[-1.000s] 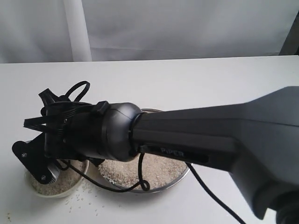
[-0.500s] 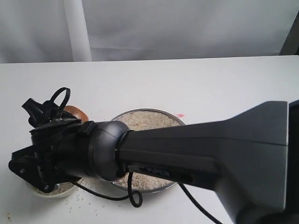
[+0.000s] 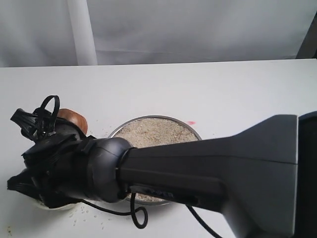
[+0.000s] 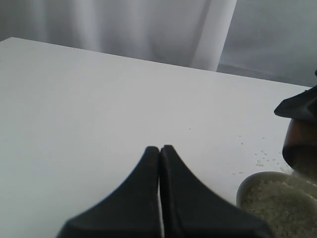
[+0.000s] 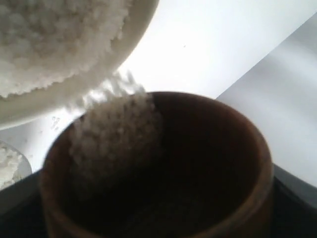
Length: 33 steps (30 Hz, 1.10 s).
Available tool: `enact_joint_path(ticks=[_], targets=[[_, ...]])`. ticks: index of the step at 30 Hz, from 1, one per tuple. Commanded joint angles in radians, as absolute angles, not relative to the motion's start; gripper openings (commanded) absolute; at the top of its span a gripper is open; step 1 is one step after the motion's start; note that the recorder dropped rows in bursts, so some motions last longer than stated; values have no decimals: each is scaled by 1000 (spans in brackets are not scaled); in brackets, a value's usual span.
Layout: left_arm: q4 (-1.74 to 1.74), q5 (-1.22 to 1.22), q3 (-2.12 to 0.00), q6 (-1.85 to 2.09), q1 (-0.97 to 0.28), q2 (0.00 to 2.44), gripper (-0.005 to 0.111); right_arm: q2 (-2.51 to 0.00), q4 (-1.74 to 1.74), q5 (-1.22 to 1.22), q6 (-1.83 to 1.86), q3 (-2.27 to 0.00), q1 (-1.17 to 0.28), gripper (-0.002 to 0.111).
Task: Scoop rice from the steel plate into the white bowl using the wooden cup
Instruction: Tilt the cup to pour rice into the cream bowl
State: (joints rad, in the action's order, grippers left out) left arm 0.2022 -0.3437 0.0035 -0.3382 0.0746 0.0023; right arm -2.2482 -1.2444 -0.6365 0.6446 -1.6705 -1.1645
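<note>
Right pincer [image 3: 62, 130] grips the cup [image 5: 233, 148], tipped right over the bowl [image 5: 130, 47], rice [image 5: 116, 131] spilling out; left pincer [image 4: 159, 154] pinched closed.

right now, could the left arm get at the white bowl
Probably not cleanly. The white bowl sits near the shut left gripper, but the right arm holds the wooden cup tipped over it, pouring rice, crowding the space above.
</note>
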Motion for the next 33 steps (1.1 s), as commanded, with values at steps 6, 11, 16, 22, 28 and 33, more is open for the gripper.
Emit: enact_joint_path(ticks=[6, 11, 16, 22, 28, 33], targets=[[196, -337, 0, -340, 70, 0, 0, -2275, -1316, -696, 619, -1677, -1168, 0], [196, -337, 0, -340, 70, 0, 0, -2275, -1355, -720, 591, -1677, -1180, 0], [196, -337, 0, -340, 70, 0, 0, -2275, -1360, -722, 591, -1677, -1196, 0], [196, -337, 0, -340, 70, 0, 0, -2273, -1377, -731, 591, -1677, -1218, 0], [196, -337, 0, -340, 70, 0, 0, -2273, -1422, -774, 597, -1677, -1238, 0], [196, -337, 0, -340, 70, 0, 0, -2273, -1429, -791, 597, -1677, -1255, 0]])
